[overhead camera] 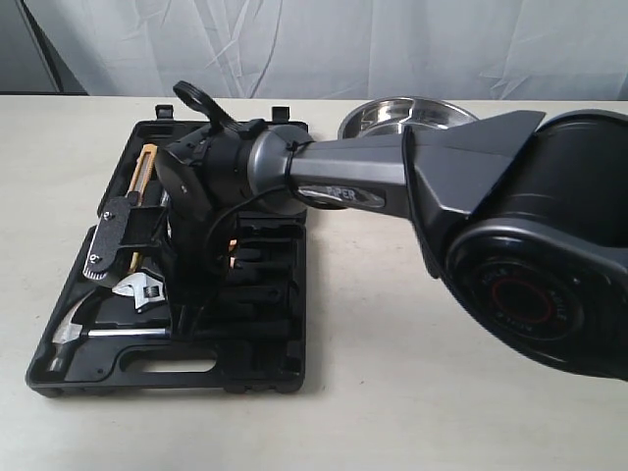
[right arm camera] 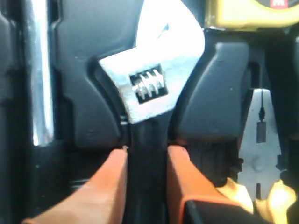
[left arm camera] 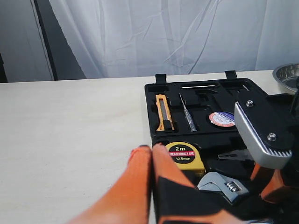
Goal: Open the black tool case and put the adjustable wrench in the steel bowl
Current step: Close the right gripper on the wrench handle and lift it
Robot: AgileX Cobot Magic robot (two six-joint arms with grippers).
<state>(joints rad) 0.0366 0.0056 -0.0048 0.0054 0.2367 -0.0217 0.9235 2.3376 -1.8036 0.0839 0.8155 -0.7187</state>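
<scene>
The black tool case (overhead camera: 275, 363) lies open on the table. The adjustable wrench (overhead camera: 140, 289) (left arm camera: 224, 185) (right arm camera: 149, 88) rests in its slot, silver head showing. My right gripper (right arm camera: 147, 151) reaches down into the case (left arm camera: 201, 93), and its orange fingers (right arm camera: 180, 163) press against both sides of the wrench's black handle. The steel bowl (overhead camera: 407, 116) (left arm camera: 288, 74) stands behind the case to the right, partly hidden by the right arm. My left gripper (left arm camera: 152, 148) is shut on nothing, hovering at the case's left side.
In the case lie a claw hammer (overhead camera: 78, 329), a yellow tape measure (left arm camera: 185, 156), a utility knife (left arm camera: 163, 112), a screwdriver (left arm camera: 188, 117) and pliers (right arm camera: 261, 140) right beside the wrench. A white curtain hangs behind the table.
</scene>
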